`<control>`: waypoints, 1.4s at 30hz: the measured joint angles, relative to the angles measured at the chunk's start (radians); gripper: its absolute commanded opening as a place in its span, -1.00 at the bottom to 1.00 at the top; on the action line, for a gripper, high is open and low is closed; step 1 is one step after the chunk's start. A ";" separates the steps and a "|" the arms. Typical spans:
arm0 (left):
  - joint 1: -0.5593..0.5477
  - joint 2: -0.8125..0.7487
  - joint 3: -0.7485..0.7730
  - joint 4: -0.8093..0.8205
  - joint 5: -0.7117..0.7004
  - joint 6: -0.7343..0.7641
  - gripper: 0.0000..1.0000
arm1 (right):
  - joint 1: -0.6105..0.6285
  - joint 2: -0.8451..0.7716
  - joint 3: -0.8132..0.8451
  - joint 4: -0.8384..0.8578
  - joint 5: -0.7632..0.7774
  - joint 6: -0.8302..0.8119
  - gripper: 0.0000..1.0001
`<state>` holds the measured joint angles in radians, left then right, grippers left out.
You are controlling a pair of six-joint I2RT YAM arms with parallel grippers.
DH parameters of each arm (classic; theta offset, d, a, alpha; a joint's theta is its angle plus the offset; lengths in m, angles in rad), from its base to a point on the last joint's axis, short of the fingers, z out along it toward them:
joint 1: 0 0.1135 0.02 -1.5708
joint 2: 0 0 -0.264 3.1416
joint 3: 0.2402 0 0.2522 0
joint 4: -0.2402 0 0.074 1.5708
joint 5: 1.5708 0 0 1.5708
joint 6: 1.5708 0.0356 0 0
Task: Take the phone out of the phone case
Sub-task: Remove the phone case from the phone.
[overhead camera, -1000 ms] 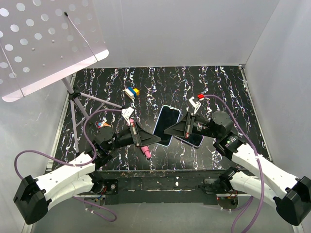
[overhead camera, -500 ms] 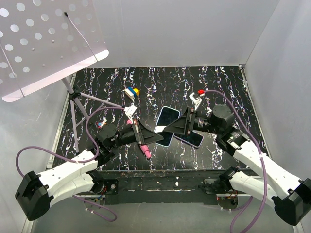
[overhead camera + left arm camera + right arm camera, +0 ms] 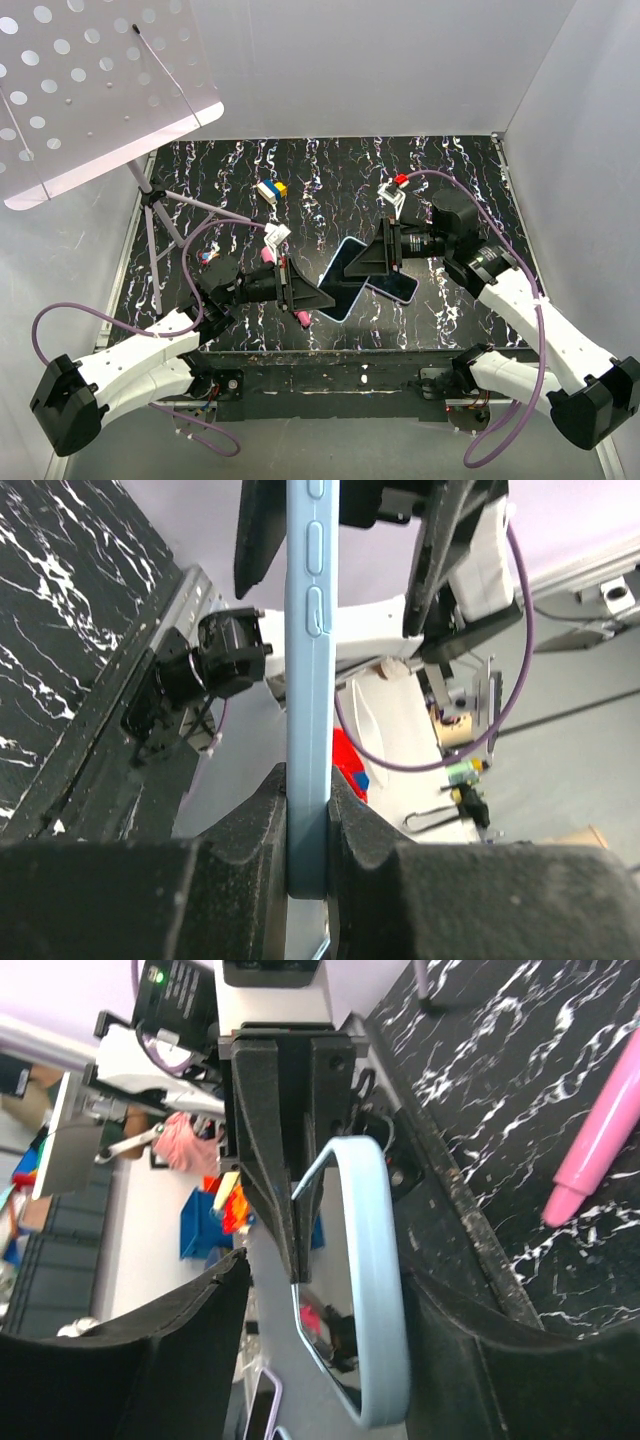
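Note:
The phone in its light-blue phone case [image 3: 345, 275] is held off the table between the two arms. My left gripper [image 3: 318, 297] is shut on its lower end. In the left wrist view the case edge [image 3: 308, 670] runs up from the left gripper [image 3: 308, 785]. My right gripper [image 3: 372, 262] is open, one finger on each side of the upper end. The right wrist view shows the phone's glass [image 3: 335, 1345] inside the case rim [image 3: 378, 1290], between the spread fingers of the right gripper [image 3: 325, 1290]. The rim lies close to one finger [image 3: 470, 1360].
A second phone [image 3: 398, 288] lies flat under the right gripper. A pink marker [image 3: 298, 318] lies near the front edge below the left gripper. A coloured block [image 3: 270, 189] sits further back. A perforated music stand [image 3: 90, 90] on a tripod [image 3: 160, 215] fills the left.
My right gripper has opened, letting go of the phone's upper end, and risen a little. The left gripper stayed shut and carried the phone down towards the front edge.

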<state>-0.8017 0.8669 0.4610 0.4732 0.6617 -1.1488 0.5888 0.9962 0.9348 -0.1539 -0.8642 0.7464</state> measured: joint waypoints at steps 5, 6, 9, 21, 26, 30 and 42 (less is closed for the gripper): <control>0.000 -0.009 0.012 -0.035 0.066 0.052 -1.00 | -0.005 0.016 0.000 0.020 -0.109 0.001 -0.09; 0.000 -0.016 0.019 -0.046 0.069 0.063 -1.00 | -0.006 0.018 0.000 0.032 -0.124 0.009 -0.12; 0.000 -0.033 0.035 -0.062 0.074 0.084 -1.00 | -0.006 0.020 -0.002 0.101 -0.164 0.045 -0.22; 0.001 -0.021 0.083 -0.114 0.091 0.107 0.24 | -0.019 0.019 -0.110 0.358 -0.185 0.220 -0.97; -0.002 -0.084 0.100 -0.193 -0.011 0.101 0.55 | -0.038 -0.002 -0.128 0.369 -0.128 0.266 -0.97; -0.002 -0.243 0.066 -0.257 -0.122 0.066 0.43 | -0.102 -0.008 -0.152 0.432 -0.137 0.337 -0.97; -0.002 -0.227 0.039 -0.265 -0.193 0.031 -0.03 | -0.117 -0.008 -0.164 0.542 -0.202 0.430 -0.97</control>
<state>-0.8032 0.6395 0.5003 0.2081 0.4683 -1.1183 0.4713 0.9882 0.7704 0.3878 -1.0664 1.1763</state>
